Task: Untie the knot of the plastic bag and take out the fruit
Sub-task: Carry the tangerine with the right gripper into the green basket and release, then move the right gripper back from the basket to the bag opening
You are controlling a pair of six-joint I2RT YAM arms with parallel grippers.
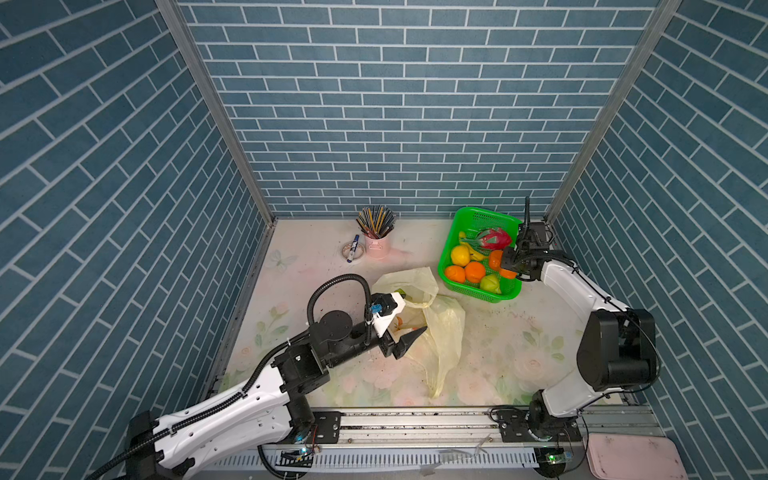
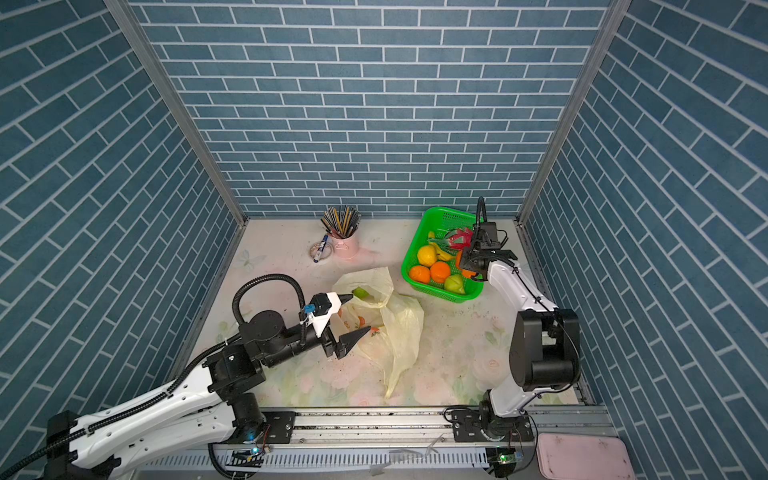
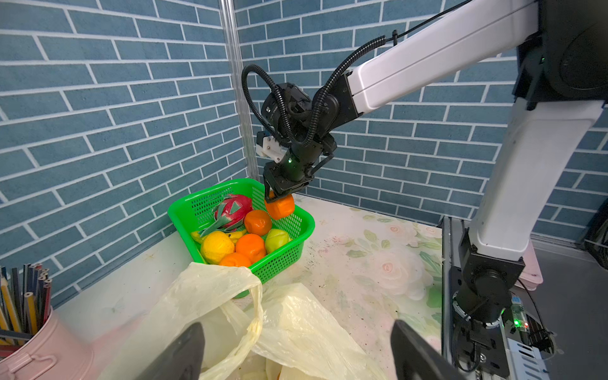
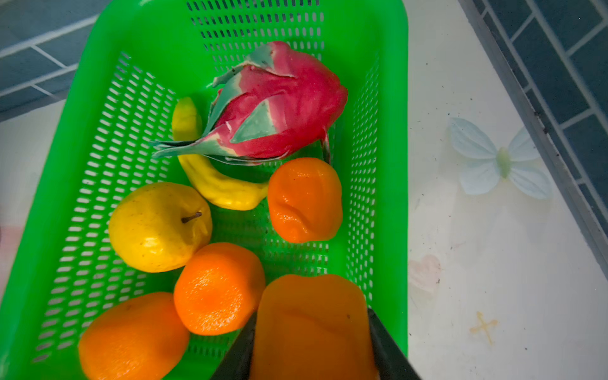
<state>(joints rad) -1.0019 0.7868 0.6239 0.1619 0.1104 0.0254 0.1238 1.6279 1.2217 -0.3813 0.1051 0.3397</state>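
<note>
On the flowered table, the plastic bag lies crumpled and open, with a green fruit showing in its mouth. The left gripper hovers over the bag, jaws spread wide and gripping nothing. Farther off, the right gripper clamps an orange above the green basket, where other fruit lies.

Pale yellow plastic bag lies crumpled, open (green fruit inside); an orange hangs above fruit in the basket.
</note>
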